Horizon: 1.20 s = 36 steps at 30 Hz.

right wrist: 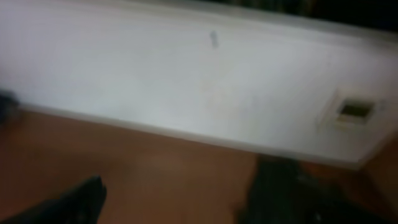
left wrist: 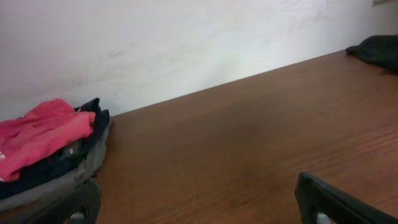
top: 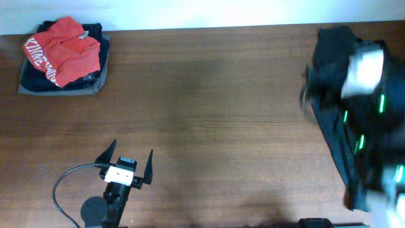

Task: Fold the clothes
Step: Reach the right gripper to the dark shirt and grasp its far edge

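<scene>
A heap of dark clothes (top: 334, 149) lies unfolded at the table's right edge, seen far right in the left wrist view as clothes (left wrist: 379, 50). My right arm (top: 364, 69) hangs blurred above that heap. In its wrist view the right gripper (right wrist: 180, 202) is open, with bare table between the jaws; one finger (right wrist: 78, 199) shows at the left, and the dark blurred mass (right wrist: 286, 193) on the right could be finger or cloth. My left gripper (top: 130, 158) (left wrist: 199, 208) stands open and empty near the front left.
A folded stack (top: 63, 54) sits at the back left corner: a red shirt (left wrist: 40, 134) with white lettering on top, dark garments under it, grey at the bottom. A white wall (left wrist: 186, 43) borders the brown table's (top: 221, 114) far edge. A black cable (top: 63, 183) loops beside the left arm.
</scene>
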Tool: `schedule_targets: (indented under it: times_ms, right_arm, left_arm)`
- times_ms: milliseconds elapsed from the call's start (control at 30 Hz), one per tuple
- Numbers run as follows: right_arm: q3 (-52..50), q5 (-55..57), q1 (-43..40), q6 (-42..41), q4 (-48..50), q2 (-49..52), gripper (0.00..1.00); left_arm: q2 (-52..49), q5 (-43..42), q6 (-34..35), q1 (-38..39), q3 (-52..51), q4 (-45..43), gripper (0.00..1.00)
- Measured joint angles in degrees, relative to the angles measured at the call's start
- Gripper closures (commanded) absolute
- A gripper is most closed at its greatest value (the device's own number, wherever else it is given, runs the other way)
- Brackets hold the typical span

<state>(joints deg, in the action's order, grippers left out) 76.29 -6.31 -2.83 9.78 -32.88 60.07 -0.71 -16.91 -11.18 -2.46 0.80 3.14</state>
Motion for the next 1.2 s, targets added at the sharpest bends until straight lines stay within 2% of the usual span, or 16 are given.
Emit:
schedule_targets:
  times_ms: [133, 233, 333, 500, 667, 967, 1200]
  right_arm:
    - [26.53, 0.87, -3.45, 1.68, -19.93, 22.62, 0.01]
    - [39.85, 0.48, -4.94, 2.27, -33.07, 35.89, 0.01]
    - [46.84, 0.94, -5.64, 2.47, -38.05, 46.51, 0.01]
    - [48.11, 3.54, -8.13, 0.87, -38.95, 57.46, 0.01]
    - [48.30, 4.87, -15.02, -4.46, -38.32, 65.81, 0.01]
    - [48.33, 4.24, -24.11, -10.75, -35.01, 72.43, 0.01]
    - [48.39, -7.32, -26.99, -10.80, -32.59, 75.06, 0.01]
  left_arm:
    - [0.02, 0.00, -0.02, 0.00, 0.00, 0.00, 0.00]
    - [0.02, 0.00, -0.02, 0.00, 0.00, 0.00, 0.01]
    - [0.02, 0.00, 0.00, 0.00, 0.00, 0.02, 0.01]
    - [0.02, 0.00, -0.02, 0.00, 0.00, 0.00, 0.01]
    - [0.02, 0.00, 0.00, 0.00, 0.00, 0.00, 0.01]
    - [0.02, 0.00, 0.00, 0.00, 0.00, 0.00, 0.01]
    - [0.02, 0.00, 0.00, 0.00, 0.00, 0.00, 0.01]
